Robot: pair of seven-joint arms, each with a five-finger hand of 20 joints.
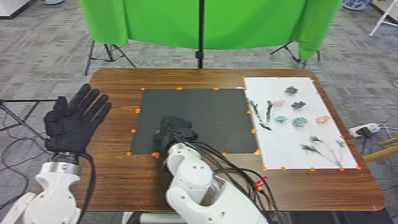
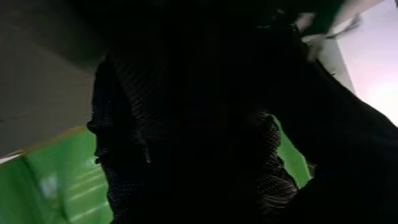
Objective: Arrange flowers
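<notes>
Laid out loose on the white sheet (image 1: 266,85) at the right of the bench (image 1: 346,185): a dark blue flower (image 1: 291,90) farthest off, a blue flower (image 1: 298,105) and a pink flower (image 1: 279,103) nearer in, then two pale green flowers (image 1: 299,121) and a second pink flower (image 1: 322,120). To the left of these, dark branches (image 1: 269,111); at the near end, thin stems (image 1: 310,148), tufted tips pointing away. Probably spaced apart to allow picking one without dragging a neighbour, and grouped by kind for easy choosing.

At the left part of the dark mat (image 1: 222,110), the right hand (image 1: 173,125); wide, narrow or holding something, cannot tell. Likely placed there with the mat meant as ground for the arrangement. Off at the left edge of the bench, the left hand (image 1: 73,125), wide open, fingers straight, empty, presumably to leave room for work by the other. Likely useful next: building from a branch or stem, pinched lightly to avoid bending, with blooms added after.
</notes>
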